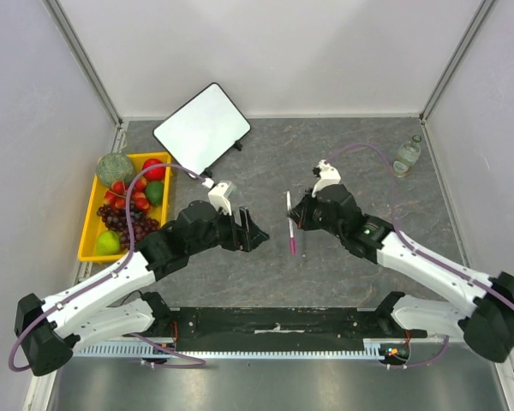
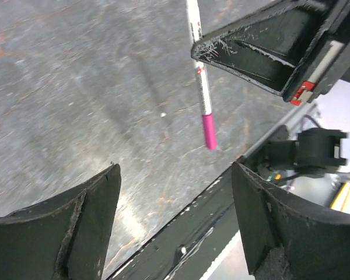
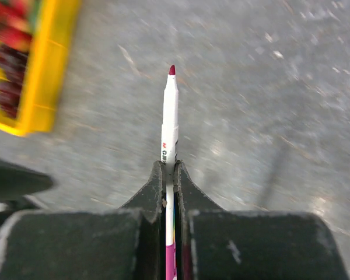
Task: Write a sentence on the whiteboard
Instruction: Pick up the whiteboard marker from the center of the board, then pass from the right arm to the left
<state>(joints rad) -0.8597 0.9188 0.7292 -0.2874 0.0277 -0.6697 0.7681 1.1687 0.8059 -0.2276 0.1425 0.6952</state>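
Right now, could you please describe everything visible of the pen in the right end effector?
The slim white-barrelled marker pen has small printing, a magenta rear end and a bare dark-pink tip. The right end effector pinches it mid-barrel. It seems held clear of the grey table, tip pointing to its far side.

Small white whiteboard (image 1: 202,128) with rounded corners and thin black frame, surface plain white, propped aslant on little black feet, turned cornerwise, upper left of centre at the far edge of the table (image 1: 343,282), white marker (image 1: 289,221) with pink end, tip bare, clamped in right pincer (image 3: 169,170), mid-frame
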